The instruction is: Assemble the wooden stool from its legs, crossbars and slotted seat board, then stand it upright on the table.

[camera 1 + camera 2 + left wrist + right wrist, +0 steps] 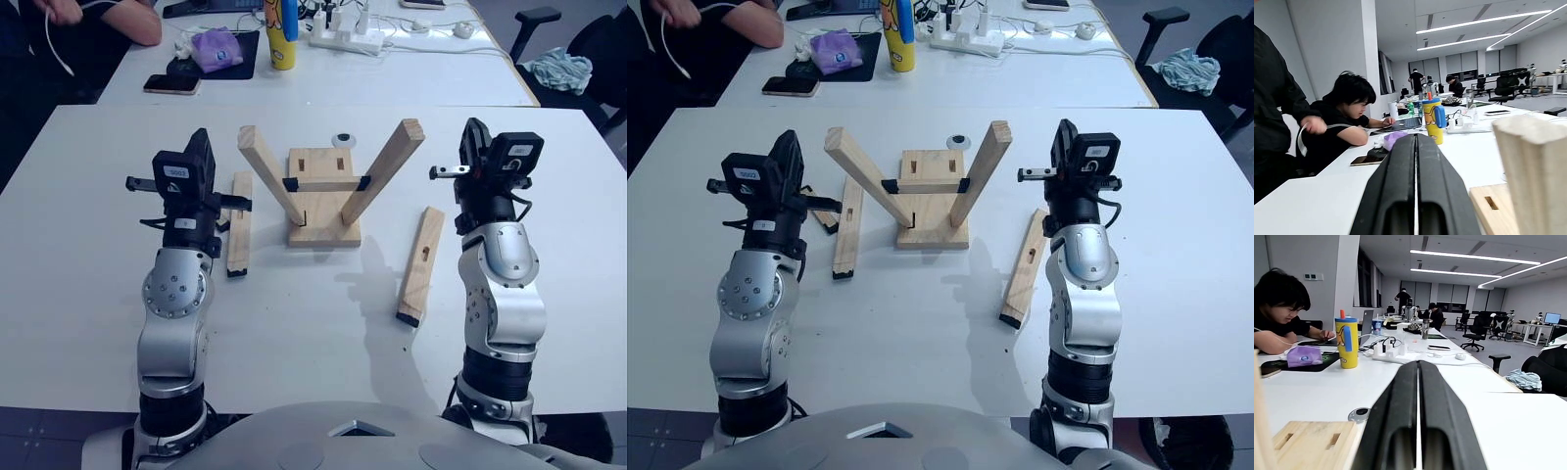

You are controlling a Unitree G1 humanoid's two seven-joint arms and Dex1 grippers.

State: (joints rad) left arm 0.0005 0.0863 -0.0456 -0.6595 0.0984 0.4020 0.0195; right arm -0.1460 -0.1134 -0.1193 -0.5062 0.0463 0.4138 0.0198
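The slotted seat board (325, 233) lies flat mid-table. Two wooden legs stand in it, splayed outward: the left leg (268, 172) and the right leg (384, 168). A crossbar (323, 183) with black ends joins them. One loose leg (238, 233) lies left of the board and another (421, 264) to its right. A short piece (825, 220) lies beside my left arm. My left gripper (202, 149) is held above the table left of the board, shut and empty (1415, 161). My right gripper (474, 137) is raised to the right of the board, shut and empty too (1419, 396).
A small black round object (342, 140) sits just behind the seat board. A second table behind carries a yellow cup (282, 34), a power strip (345, 39), a phone (172, 84) and a purple item (215, 46). A person sits there.
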